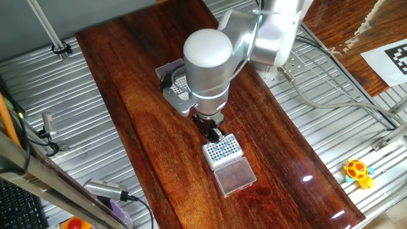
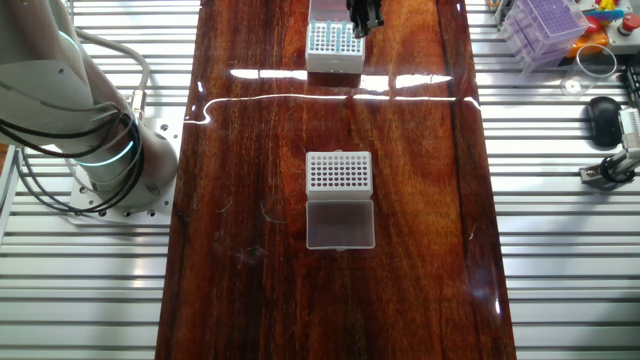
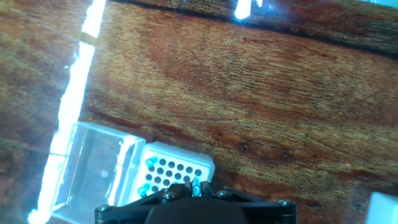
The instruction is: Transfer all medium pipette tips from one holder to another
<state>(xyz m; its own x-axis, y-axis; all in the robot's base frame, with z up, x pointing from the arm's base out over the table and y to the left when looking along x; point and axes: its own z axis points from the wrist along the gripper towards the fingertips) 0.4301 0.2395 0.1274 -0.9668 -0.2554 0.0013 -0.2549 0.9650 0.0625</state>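
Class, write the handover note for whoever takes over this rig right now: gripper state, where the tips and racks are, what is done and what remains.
Gripper: low over the open rack, apparently shut on a held tip, a teal sliver between the fingers.
Medium pipette tips: a few teal ones sit in this rack; many of its holes look dark and empty.
Second rack: mid-table, lid open, shows only dark holes and no teal.
Done: unclear; no tips visible in the second rack.
Left: cannot tell whether the held tip is being lifted or placed. Check this before moving, then transfer the rest.
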